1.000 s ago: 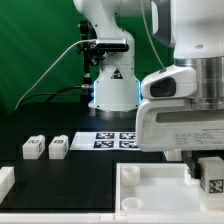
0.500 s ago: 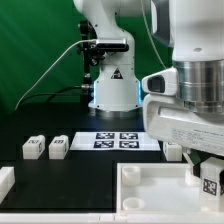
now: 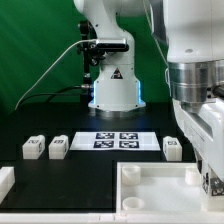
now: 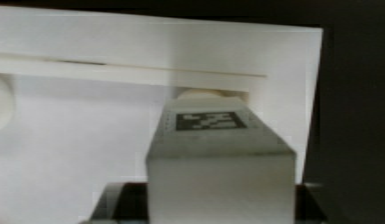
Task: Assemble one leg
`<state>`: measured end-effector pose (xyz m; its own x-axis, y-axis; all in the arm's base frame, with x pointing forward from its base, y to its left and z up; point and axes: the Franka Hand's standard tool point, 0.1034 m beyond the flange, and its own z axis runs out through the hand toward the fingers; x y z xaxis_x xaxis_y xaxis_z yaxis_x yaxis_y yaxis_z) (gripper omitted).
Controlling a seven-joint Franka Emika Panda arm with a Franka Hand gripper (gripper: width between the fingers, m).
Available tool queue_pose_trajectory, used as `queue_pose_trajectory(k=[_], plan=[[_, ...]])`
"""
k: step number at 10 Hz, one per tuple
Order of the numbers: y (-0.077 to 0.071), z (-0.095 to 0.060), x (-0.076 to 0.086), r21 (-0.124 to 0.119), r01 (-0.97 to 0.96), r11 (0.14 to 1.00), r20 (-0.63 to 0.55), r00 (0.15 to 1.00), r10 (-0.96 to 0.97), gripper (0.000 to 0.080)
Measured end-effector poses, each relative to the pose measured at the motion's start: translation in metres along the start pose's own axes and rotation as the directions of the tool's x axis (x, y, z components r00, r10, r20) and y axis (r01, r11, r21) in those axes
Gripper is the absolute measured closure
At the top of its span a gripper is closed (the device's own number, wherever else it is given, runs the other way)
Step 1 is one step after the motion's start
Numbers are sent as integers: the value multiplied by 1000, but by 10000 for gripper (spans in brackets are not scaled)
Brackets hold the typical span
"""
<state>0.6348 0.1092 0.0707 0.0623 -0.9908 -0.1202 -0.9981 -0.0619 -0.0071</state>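
Two legs (image 3: 33, 148) (image 3: 58, 147) were laid side by side on the table (image 3: 80, 172), toward the exterior view's left. The marker board (image 3: 116, 140) was placed to their right, in front of the arm's base (image 3: 112, 88). Another leg (image 3: 172, 149) was set just beside the board's right end. The tray (image 3: 150, 190) was positioned nearer the camera, and one more leg (image 4: 210, 122) was held over it at its right side.
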Motion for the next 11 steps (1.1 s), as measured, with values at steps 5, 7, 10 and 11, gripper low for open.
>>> queue_pose_trajectory(k=[5,7,10,11], plan=[[2,1,-27,16,535,845,-40,844,-534,161],[2,3,-22,5,684,729,-45,729,-683,153],[1,2,-15,-46,962,267,-49,265,-963,151],[0,1,-9,-54,989,136,-46,134,-990,151]])
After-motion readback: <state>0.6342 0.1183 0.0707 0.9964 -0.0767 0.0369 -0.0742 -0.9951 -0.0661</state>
